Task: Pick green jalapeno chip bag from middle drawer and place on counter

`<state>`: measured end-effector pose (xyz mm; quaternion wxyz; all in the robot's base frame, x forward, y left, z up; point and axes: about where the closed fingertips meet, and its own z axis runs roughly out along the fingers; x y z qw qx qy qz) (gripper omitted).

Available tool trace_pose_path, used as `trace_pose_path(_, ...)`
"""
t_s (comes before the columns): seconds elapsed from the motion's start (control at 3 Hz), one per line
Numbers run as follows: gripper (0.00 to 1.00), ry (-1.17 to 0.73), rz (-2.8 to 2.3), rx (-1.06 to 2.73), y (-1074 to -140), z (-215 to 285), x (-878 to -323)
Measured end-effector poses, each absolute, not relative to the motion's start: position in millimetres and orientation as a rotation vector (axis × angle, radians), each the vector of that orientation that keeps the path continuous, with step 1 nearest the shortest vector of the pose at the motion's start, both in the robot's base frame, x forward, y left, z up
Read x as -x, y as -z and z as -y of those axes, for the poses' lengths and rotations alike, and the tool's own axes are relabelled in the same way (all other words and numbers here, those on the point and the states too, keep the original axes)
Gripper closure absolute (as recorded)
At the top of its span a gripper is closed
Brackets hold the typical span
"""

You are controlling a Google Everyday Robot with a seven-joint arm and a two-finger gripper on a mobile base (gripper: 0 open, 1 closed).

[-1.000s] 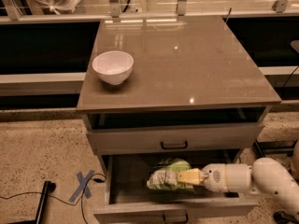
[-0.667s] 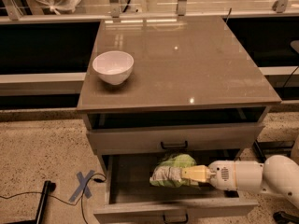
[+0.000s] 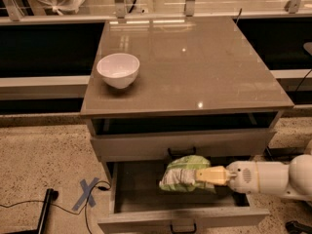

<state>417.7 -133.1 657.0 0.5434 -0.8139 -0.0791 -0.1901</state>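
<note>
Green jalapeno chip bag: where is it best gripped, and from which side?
Grip the green jalapeno chip bag by its end at the view's right, coming from that side: the drawer front above likely hampers a top approach. The tool is there, over the middle drawer, shut on it.

Pincer (image 3: 199, 175) clamps chip bag (image 3: 179, 173) in middle drawer (image 3: 141, 199), upper drawer front (image 3: 141, 147) close above.

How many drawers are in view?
2: a closed upper drawer under the counter, and the open middle drawer below, where the gripper holds the green jalapeno chip bag.
</note>
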Motion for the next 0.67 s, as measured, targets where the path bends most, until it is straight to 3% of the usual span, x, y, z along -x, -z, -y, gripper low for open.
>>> trace_pose_path(0.67,1.0,0.477,0.327,1.859,-757.8,149.6,-404.7)
